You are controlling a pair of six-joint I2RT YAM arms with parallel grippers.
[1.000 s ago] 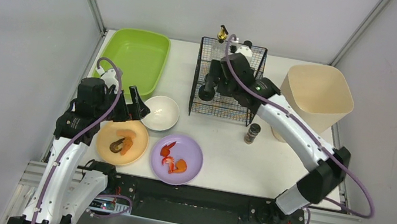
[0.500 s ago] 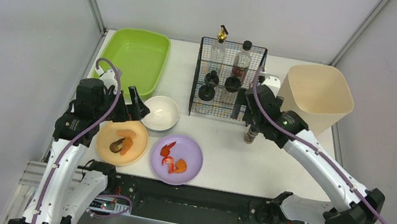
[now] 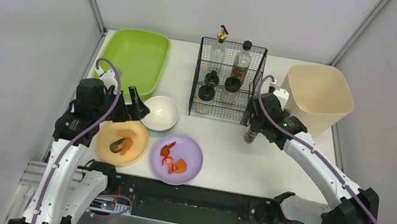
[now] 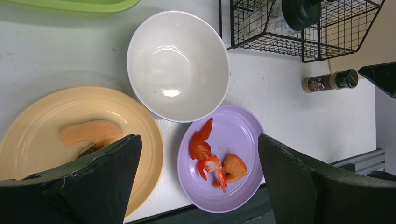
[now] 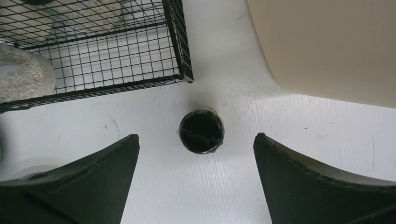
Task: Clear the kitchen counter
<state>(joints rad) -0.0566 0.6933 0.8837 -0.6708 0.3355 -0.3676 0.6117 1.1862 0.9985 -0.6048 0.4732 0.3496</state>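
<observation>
The white kitchen counter point(image 3: 231, 158) holds an orange plate point(image 3: 136, 137) with food scraps, a purple plate point(image 3: 189, 161) with shrimp pieces, an empty white bowl point(image 3: 161, 112) and a small black-capped spice shaker point(image 3: 251, 135). My left gripper point(image 3: 132, 107) is open and empty, hovering above the orange plate's edge next to the bowl; in the left wrist view the gripper point(image 4: 198, 140) frames the purple plate point(image 4: 243, 135). My right gripper point(image 5: 196, 136) is open and empty, directly above the upright shaker point(image 5: 201, 131), beside the basket's front right corner.
A black wire basket point(image 3: 196, 88) with bottles and jars stands at the back middle. A green tray point(image 3: 133, 55) is at the back left. A beige bin point(image 3: 317, 94) is at the back right, close to my right arm. A metal rail point(image 3: 195, 198) edges the front.
My right arm has pulled out of the wire basket and swung right and down to above the spice shaker. The left arm has not moved.
</observation>
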